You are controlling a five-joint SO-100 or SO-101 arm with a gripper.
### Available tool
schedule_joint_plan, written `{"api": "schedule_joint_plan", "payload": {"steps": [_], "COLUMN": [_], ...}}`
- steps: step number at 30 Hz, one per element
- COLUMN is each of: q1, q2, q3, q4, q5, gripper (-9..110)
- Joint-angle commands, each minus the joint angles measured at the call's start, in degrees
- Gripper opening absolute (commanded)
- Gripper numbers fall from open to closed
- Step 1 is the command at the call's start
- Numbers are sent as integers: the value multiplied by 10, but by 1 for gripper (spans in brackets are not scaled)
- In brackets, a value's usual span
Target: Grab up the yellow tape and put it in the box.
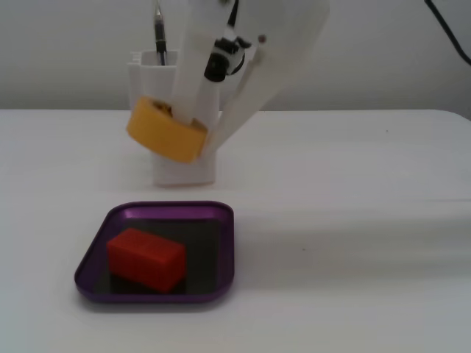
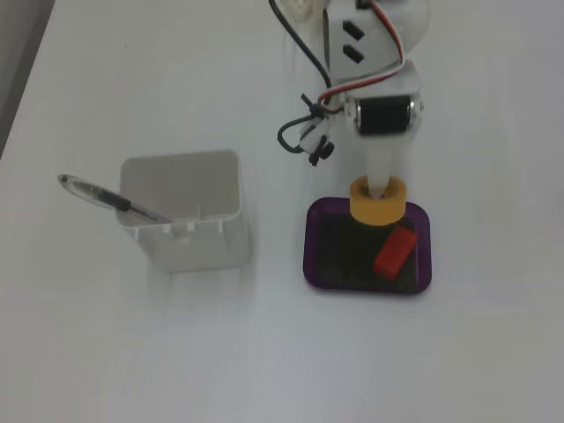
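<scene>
The yellow tape (image 1: 162, 136) is a thick yellow-orange roll held in the air by my gripper (image 1: 195, 131), which is shut on it, with one white finger through or against its hollow core. In a fixed view from above, the tape (image 2: 361, 204) and gripper (image 2: 379, 189) hang over the far edge of the box (image 2: 310, 256). The box is a shallow purple tray (image 1: 169, 208) with a dark floor, lying on the white table below and in front of the tape. A red block (image 1: 146, 257) lies inside it and shows from above too (image 2: 394, 251).
A tall white plastic container (image 1: 184, 170) stands just behind the held tape; from above it (image 2: 181, 220) sits left of the tray, with a pen (image 2: 106, 198) leaning out of it. The arm's cables (image 2: 304, 132) hang near the wrist.
</scene>
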Motion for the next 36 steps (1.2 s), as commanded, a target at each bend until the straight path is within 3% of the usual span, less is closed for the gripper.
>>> {"api": "schedule_joint_plan", "payload": {"steps": [1,25,36], "q1": [3,50,50], "q2": [-23,-113,-105], "q3": [-22,-21,-23], "q4": [-25,-47,-27], "q5": [3,-2,-2], "gripper": [-1,-1,9]}}
